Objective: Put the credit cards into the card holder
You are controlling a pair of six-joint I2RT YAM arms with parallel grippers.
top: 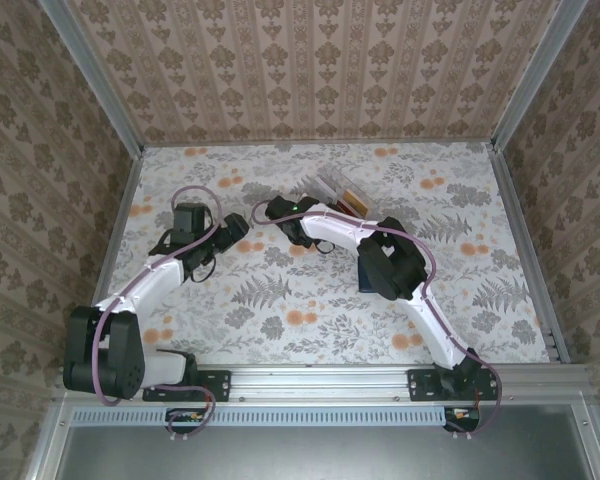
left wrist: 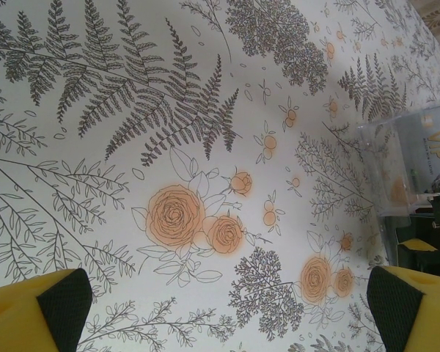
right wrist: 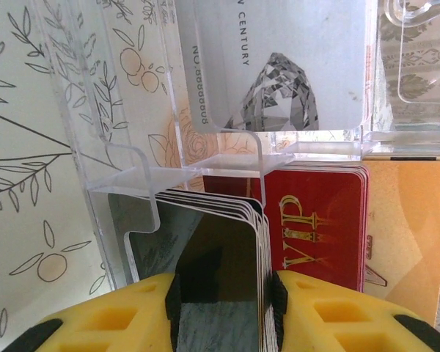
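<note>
**A:** Where do the cards sit?

**B:** All in the clear acrylic tiered box (right wrist: 132,169), at the far middle of the floral-print table (top: 280,300). 4 groups:
- a stack of dark grey plastic cards (right wrist: 220,249) in the front slot
- a stack of red plastic cards with gold lettering (right wrist: 315,227) just beside it
- an orange-tan plastic card (right wrist: 414,235) next along
- a pale grey-white card with a diamond picture (right wrist: 279,66) upright in the tier behind

**A:** And the right gripper?

**B:** Wrist view puts the right gripper (right wrist: 224,301) astride the dark grey stack, one black pad in front of its face, the other by its right edge. Whether that is a pinch on the stack, and how firm, I cannot tell. The stack is seated in its slot, not lifted.

**A:** The left gripper?

**B:** The left gripper (left wrist: 227,315) hovers over bare table print, yellow fingers spread wide, nothing between them. The box is off to one side of it.

**A:** Progress, then?

**B:** My reading is 0 cards delivered. The work is at the first pick, no extraction yet. All 4 groups have yet to travel to the navy-blue folding card holder and be slid in. The bulk of the task is left.
</note>
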